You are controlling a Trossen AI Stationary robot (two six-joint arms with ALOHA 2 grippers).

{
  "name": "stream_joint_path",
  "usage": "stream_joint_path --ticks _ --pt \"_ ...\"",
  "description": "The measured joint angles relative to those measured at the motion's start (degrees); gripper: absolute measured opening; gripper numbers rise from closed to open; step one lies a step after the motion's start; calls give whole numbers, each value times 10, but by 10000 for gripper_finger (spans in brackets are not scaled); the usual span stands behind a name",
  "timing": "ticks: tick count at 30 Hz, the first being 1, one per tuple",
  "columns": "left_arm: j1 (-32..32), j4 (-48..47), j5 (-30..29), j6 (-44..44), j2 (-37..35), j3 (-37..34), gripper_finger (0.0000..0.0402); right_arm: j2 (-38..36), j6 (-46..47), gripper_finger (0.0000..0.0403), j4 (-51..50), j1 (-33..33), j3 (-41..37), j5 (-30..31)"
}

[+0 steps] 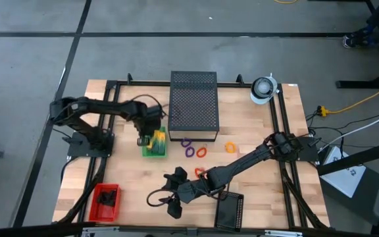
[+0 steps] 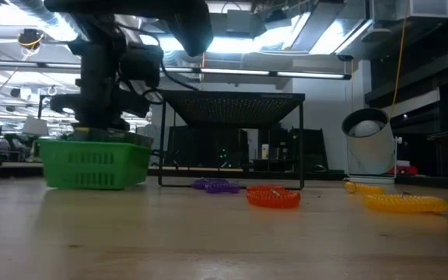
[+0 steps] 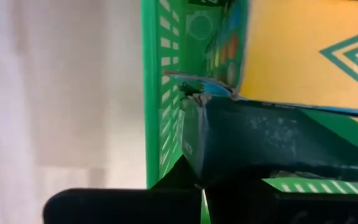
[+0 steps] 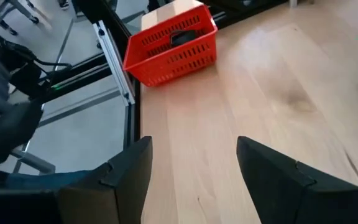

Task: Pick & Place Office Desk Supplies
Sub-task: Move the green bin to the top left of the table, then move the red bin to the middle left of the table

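Note:
My left gripper point(image 1: 142, 138) reaches down into the green basket point(image 1: 154, 146), shut on a yellow-and-green crayon box point(image 3: 303, 50). The basket stands on the table to the left of the black perforated box; it also shows in the low view point(image 2: 92, 163). My right gripper point(image 1: 166, 196) is open and empty over bare wood near the table's front, facing the red basket point(image 4: 173, 46), which holds black clips point(image 4: 182, 37). Purple rings point(image 1: 189, 147) and orange and red rings point(image 1: 201, 153) lie flat on the table right of the green basket. My left gripper comes at the crayon box from above, pointing down into the green basket beside its wall point(image 3: 157, 93). The box's dark side point(image 3: 260, 143) fills the space just ahead of the fingers. The box itself hides where the pads meet it.
The black perforated box point(image 1: 193, 105) stands at the far middle. A white round object point(image 1: 263, 89) sits at the far right. A small black tray point(image 1: 229, 210) lies at the front edge. An orange ring point(image 1: 230, 148) and a red ring point(image 1: 199, 172) lie mid-table.

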Motion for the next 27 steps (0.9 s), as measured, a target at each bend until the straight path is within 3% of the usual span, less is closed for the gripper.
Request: stream_joint_path --ticks 6,10,13,18,27 --pt "89 -2 2 46 0 0 3 0 2 235 0 2 0 1" --pt "111 -11 49 48 -5 0 4 0 1 235 0 2 0 2" --pt "96 -30 87 48 -24 0 6 0 0 235 0 2 0 -2" --pt "48 -35 88 29 -81 0 28 0 -2 235 0 -2 0 -3" --pt "-44 -104 101 -67 -250 1 63 0 -8 236 0 -3 0 -3"
